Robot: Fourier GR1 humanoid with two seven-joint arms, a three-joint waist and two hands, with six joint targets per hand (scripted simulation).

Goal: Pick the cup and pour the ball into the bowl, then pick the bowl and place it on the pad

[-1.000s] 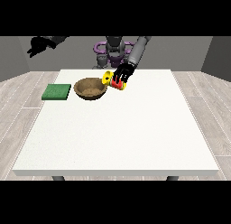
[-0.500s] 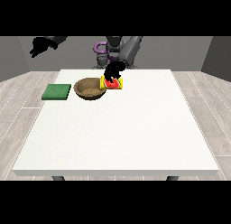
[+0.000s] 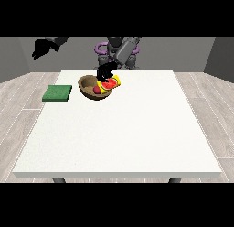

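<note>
The hand at the view's right [image 3: 105,71] grips the tipped yellow cup [image 3: 109,84] over the brown bowl [image 3: 87,84], a red ball [image 3: 97,89] inside; whether the raised hand at upper left [image 3: 40,48] is open cannot be told.

The upper part of the cup [image 3: 111,84] is covered by the hand at the view's right [image 3: 105,72], and how its fingers lie on the cup is too small to be made out. Part of the bowl [image 3: 88,87] is hidden behind the tilted cup. The fingers of the hand at the view's left [image 3: 40,49] cannot be told apart. The robot's head is cut off at the top.
</note>
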